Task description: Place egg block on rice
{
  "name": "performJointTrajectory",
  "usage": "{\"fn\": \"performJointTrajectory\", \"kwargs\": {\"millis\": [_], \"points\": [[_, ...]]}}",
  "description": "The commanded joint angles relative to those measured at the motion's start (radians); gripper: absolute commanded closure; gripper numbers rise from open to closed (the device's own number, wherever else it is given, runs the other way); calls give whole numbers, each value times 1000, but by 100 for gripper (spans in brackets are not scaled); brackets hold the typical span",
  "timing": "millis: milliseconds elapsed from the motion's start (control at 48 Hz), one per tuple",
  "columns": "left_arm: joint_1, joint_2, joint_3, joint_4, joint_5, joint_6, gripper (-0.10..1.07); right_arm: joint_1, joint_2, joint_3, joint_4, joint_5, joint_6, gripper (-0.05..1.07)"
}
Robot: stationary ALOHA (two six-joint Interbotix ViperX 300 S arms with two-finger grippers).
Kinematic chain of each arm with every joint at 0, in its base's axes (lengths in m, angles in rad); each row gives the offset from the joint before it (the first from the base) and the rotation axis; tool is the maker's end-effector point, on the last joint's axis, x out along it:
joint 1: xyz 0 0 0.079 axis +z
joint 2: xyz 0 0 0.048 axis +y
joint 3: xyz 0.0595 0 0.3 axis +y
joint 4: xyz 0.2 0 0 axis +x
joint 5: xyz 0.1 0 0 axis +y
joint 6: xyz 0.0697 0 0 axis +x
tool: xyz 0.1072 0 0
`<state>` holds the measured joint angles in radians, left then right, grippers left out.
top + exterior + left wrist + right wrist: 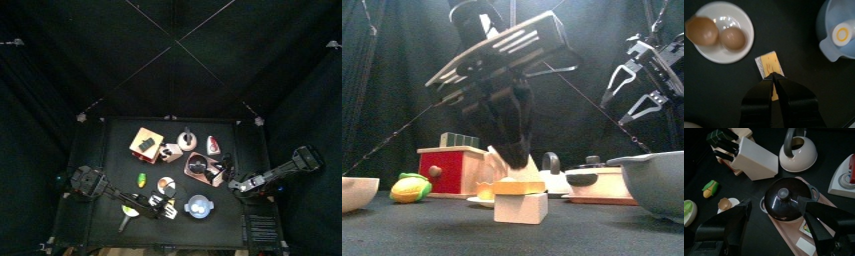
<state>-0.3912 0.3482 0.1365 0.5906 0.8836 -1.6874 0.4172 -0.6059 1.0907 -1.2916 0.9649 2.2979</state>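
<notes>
The egg block (520,186), a flat yellow slab, lies on the white rice block (521,208) at the table's front middle. My left gripper (513,165) comes down from above. Its jaws are shut and its tips are just above the slab's top. In the left wrist view the shut jaws (773,76) cover one end of the yellow egg block (767,64). My right gripper (641,80) hangs open and empty high at the right. In the right wrist view it (774,203) is above a black lidded pot (785,203).
A white plate with two brown eggs (743,14) and a blue bowl (827,47) flank the block. A wooden box with a red front (454,170), a yellow corn piece (412,187), a grey bowl (655,185), a knife block (751,158) and a kettle (799,148) stand around.
</notes>
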Motion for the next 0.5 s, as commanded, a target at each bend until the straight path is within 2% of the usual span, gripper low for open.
{"fn": "performJointTrajectory", "kwargs": {"millis": [0, 83, 229, 479], "points": [[3, -67, 15, 86, 15, 2, 46, 5, -18, -23, -6, -5, -2, 2], [3, -97, 60, 123, 17, -2, 46, 6, -31, -23, -6, -9, -2, 2], [14, -138, 118, 106, 9, -3, 46, 5, -48, -23, -12, -11, -2, 2], [14, -126, 124, 104, -20, -2, 43, 3, -49, -23, -14, -11, 0, 2]]}}
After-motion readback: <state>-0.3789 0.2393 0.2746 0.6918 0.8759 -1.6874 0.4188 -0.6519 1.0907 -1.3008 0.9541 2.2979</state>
